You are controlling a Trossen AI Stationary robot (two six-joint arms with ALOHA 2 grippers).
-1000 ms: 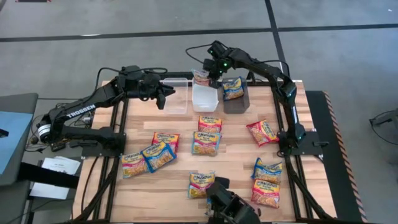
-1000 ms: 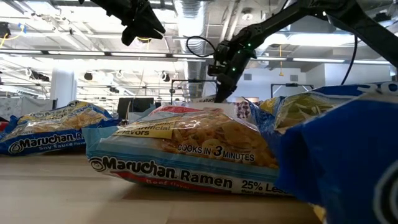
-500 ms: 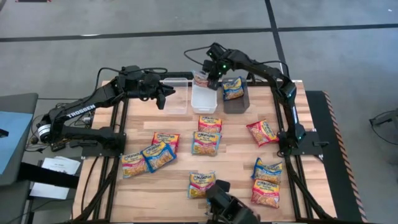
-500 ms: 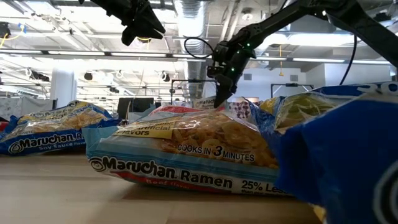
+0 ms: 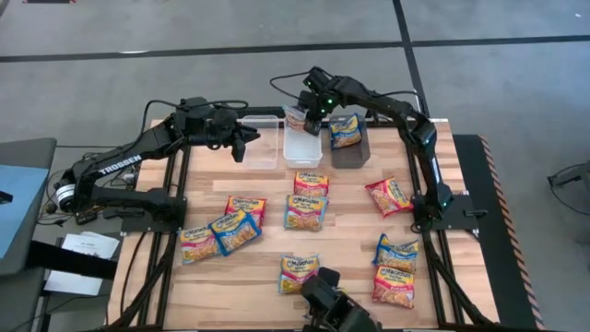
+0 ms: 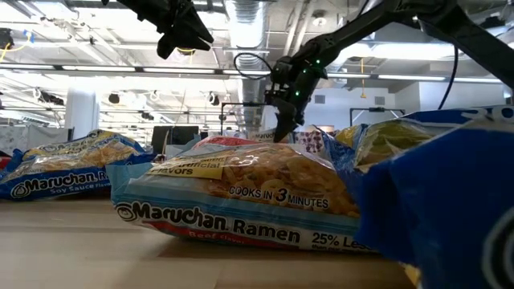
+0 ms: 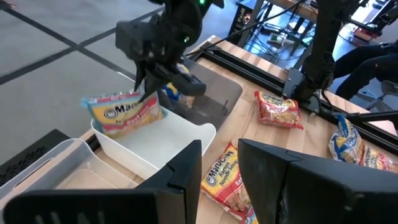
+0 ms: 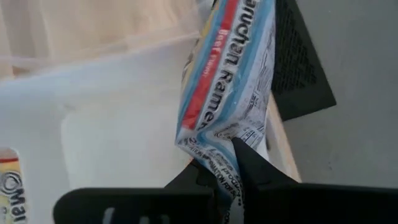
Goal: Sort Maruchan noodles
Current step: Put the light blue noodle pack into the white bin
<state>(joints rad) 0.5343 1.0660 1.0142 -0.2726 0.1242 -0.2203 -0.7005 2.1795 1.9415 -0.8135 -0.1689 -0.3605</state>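
Right end effector clamped on a red-banded Maruchan packet — suspended over the far edge of the white bin. Left end effector parted and empty, above the clear bin. Remaining packets lie scattered on the tabletop — one in the dark bin.

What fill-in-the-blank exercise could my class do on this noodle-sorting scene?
1. The right end effector grips a ____ packet.
2. That packet hangs over the ____ bin.
3. The dark bin already holds ____ packet.
4. The left end effector hovers above the ____ bin.

Missing words: noodle; white; one; clear
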